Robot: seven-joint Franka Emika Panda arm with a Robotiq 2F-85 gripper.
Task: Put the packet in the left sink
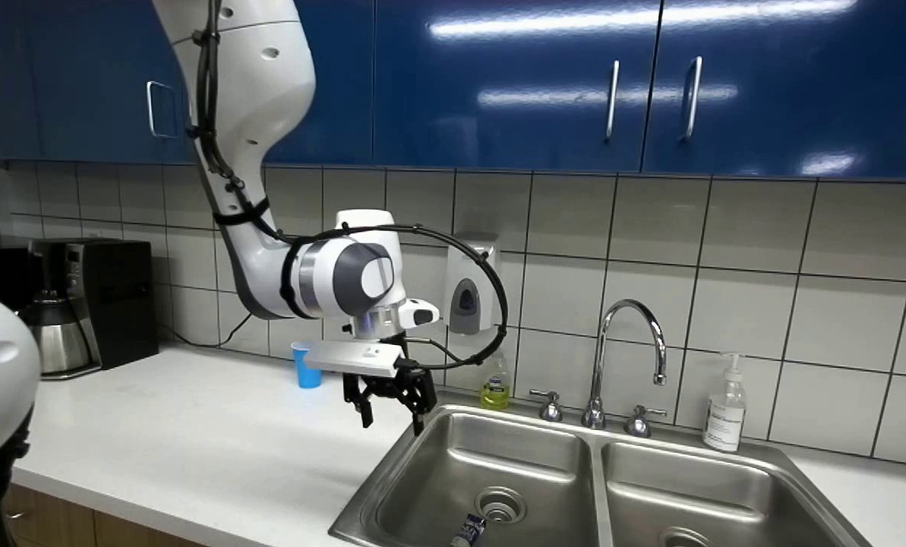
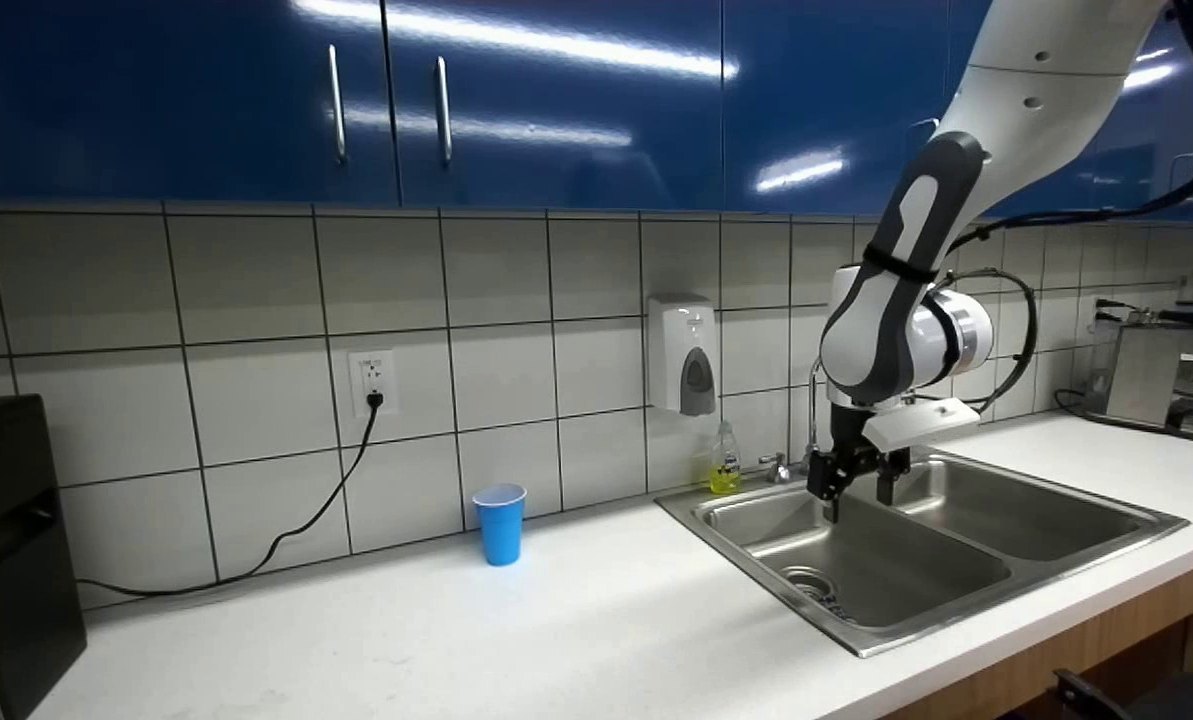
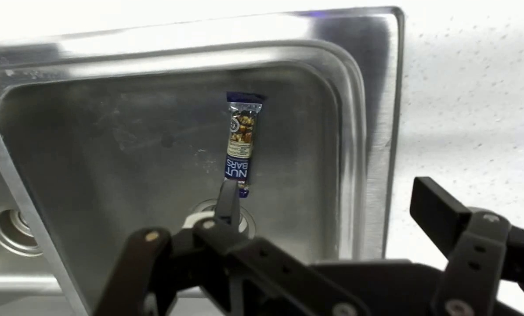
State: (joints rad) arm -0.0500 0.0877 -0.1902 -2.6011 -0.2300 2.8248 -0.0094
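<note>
1 packet (image 3: 242, 145) in left sink (image 1: 517, 441), beside drain (image 1: 500, 505), claw (image 1: 393, 426) spread wide, empty

Long white glare streaks cross the glossy blue cupboards (image 1: 513, 68) in both exterior views. In the wrist view, the counter (image 3: 68, 17) is overexposed; the dark gripper (image 3: 325, 195) looks slightly blurred.

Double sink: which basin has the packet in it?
The left sink, nearer the blue cup: the only packet in view lies in it, one end near its drain. The right-hand basin is the one by the white-labelled pump bottle.
</note>
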